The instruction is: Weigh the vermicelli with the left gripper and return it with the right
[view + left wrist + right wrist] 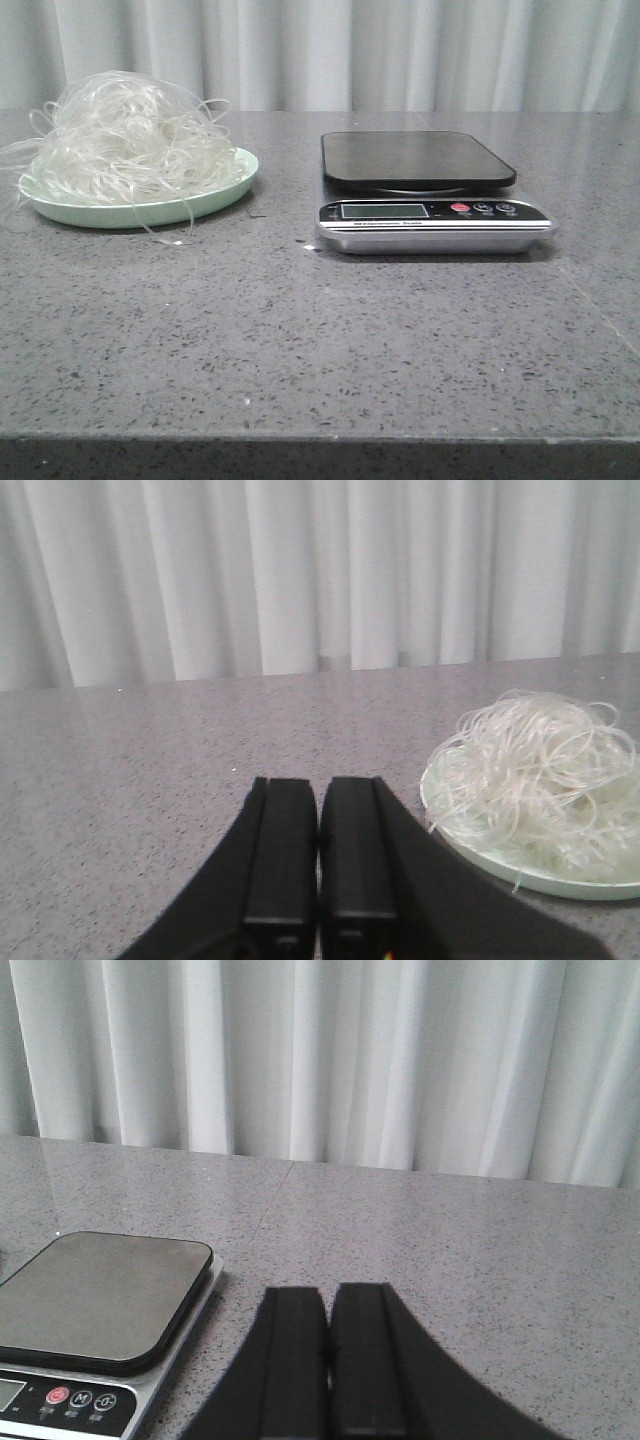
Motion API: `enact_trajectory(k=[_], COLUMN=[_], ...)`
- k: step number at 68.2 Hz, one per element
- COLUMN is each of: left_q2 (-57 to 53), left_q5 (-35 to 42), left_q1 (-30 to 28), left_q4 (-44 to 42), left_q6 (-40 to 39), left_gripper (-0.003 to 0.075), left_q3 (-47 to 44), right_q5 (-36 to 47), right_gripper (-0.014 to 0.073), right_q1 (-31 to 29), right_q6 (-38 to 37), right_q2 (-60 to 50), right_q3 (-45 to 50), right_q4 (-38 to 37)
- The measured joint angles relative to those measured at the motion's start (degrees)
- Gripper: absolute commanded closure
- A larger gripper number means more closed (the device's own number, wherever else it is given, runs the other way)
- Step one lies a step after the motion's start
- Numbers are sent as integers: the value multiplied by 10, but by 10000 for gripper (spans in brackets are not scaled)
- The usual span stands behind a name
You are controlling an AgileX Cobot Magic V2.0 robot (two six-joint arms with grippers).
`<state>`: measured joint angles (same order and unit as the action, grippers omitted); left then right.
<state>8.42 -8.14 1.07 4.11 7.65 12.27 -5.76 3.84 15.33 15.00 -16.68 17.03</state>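
Note:
The vermicelli (125,135) is a fluffy tangle of whitish strands heaped on a pale green plate (215,195) at the table's left. It also shows in the left wrist view (540,770) on the plate (480,855). A kitchen scale (430,195) with a bare black platform (415,158) stands at centre right; it also shows in the right wrist view (95,1300). My left gripper (319,785) is shut and empty, apart from the plate. My right gripper (329,1295) is shut and empty beside the scale. Neither gripper shows in the front view.
The grey speckled table (300,330) runs to a white curtain (350,50) at the back. A few stray strands (170,238) lie on the table by the plate's front edge.

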Motion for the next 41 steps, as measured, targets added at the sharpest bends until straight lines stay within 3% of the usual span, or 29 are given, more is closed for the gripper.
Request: enact_trajectory(k=[19,41], left_q2=[-86,-86], left_q5=[10,0], left_q1=[-12,-12], left_q4=[0,1], left_q6=[0,0], left_gripper=[583,583], left_q3=[-122,-125], right_q5=[0,1], right_gripper=[442,442], right_q1=[0,0], right_q6=[0,0], right_q2=[0,0], right_q3=[0,0], right_q4=[0,0])
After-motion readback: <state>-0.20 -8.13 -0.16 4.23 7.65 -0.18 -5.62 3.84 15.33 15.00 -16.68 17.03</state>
